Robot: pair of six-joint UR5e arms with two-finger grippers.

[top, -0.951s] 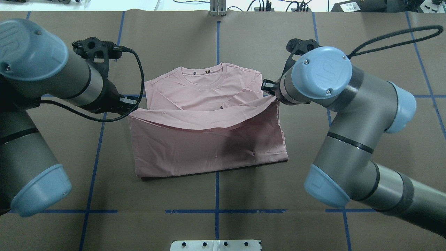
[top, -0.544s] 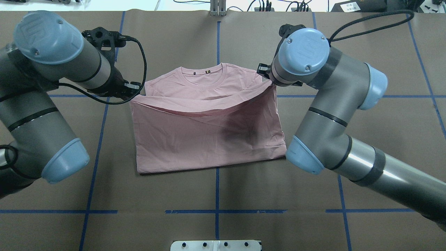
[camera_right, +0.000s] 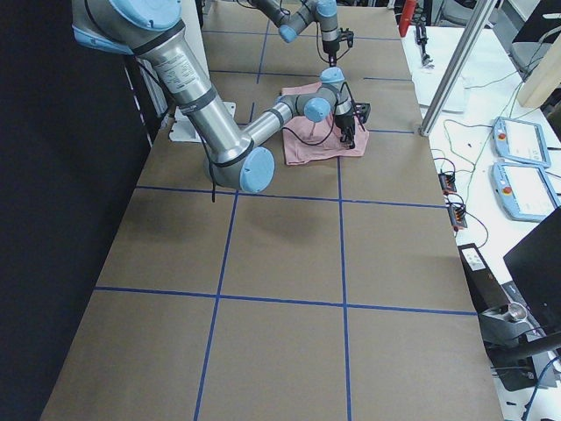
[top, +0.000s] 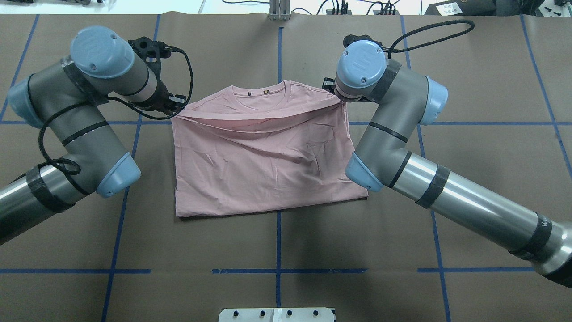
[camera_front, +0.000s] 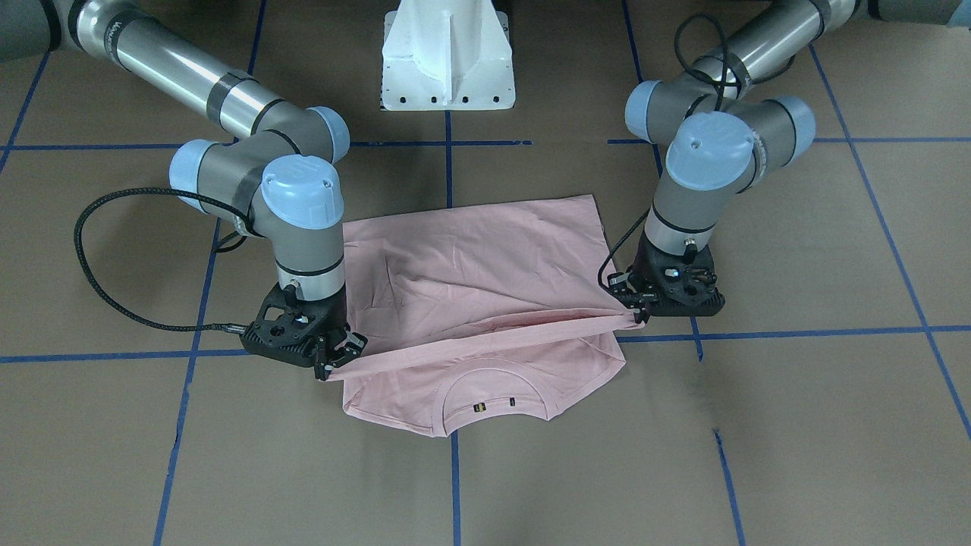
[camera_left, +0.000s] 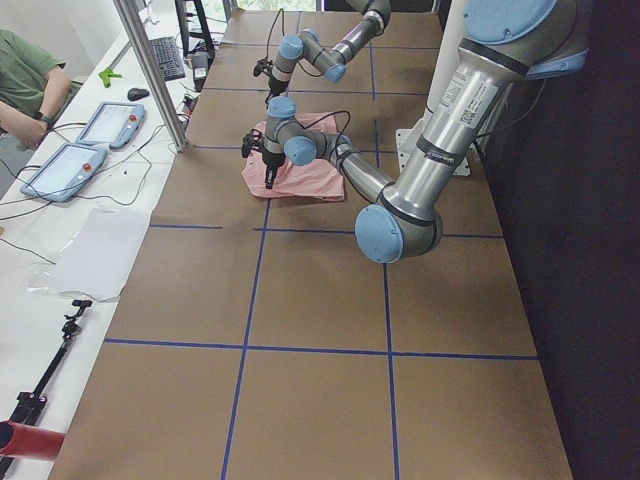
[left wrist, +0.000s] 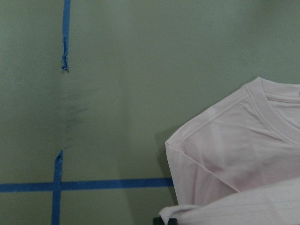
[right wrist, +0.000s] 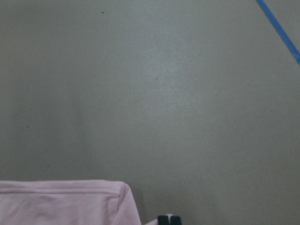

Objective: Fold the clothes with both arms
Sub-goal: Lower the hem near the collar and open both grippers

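"On the brown-covered table, right between the two arms, I have the pink T-shirt. Its collar is on the side far from the robot."

"How does it lie?"

"Doubled over. The part nearer the robot rests wrinkled on the table. One edge of the cloth is lifted and stretched in a line from one gripper to the other. That line runs just short of the collar, which shows beyond it with a small label inside."

"And the claws?"

"The left gripper is clenched on one end of that stretched edge, beside the shirt's shoulder on the robot's left. The right gripper pinches the other end, by the opposite shoulder. I read both from the front camera, where the cloth runs straight into the fingertips. My right wrist camera shows two finger ends pressed together at the bottom of its picture, with pink fabric just beside them."

"How high are they?"

"Both are low over the table, with the wrists pointing down. From overhead, the edge between them dips a little in the middle."
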